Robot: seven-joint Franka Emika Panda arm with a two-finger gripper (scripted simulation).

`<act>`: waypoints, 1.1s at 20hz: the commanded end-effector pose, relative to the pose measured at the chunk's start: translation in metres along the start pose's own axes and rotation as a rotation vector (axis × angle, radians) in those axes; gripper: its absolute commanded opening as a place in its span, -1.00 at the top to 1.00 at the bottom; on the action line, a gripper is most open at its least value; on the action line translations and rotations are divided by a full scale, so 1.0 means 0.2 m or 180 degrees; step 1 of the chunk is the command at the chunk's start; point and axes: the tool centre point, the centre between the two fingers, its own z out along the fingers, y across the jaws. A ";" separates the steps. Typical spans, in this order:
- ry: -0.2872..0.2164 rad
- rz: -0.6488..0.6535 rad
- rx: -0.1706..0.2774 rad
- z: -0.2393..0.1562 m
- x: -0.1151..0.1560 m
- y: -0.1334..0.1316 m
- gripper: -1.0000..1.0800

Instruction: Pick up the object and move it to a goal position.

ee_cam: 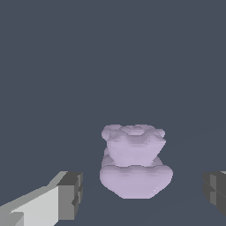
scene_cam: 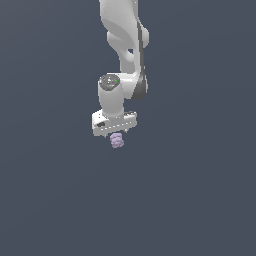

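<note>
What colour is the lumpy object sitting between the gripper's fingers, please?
Pale lilac-purple all over, unpatterned; the object shows best in the wrist view.

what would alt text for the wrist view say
A pale lilac lumpy object sits between the two open gripper fingers, touching neither. Behind it is plain dark grey.

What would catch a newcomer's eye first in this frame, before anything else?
The white arm hanging down the middle of the exterior view against a flat dark grey-blue backdrop, with little else around it. Next, the small lilac lumpy object right beneath the gripper. In the wrist view that object sits large in the gap between the two dark-tipped fingers, with space showing on each side, so the gripper looks open around it.
</note>
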 end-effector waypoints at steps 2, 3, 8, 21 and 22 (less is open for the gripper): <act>0.0001 -0.0001 0.0000 0.01 0.00 0.00 -0.92; 0.0001 -0.0001 0.0000 0.01 0.00 0.00 -0.92; 0.0002 -0.0007 -0.0001 0.11 0.00 0.00 -0.92; 0.0003 -0.0014 -0.0001 0.25 0.00 0.00 1.00; 0.0003 -0.0014 -0.0001 0.25 0.00 0.00 1.00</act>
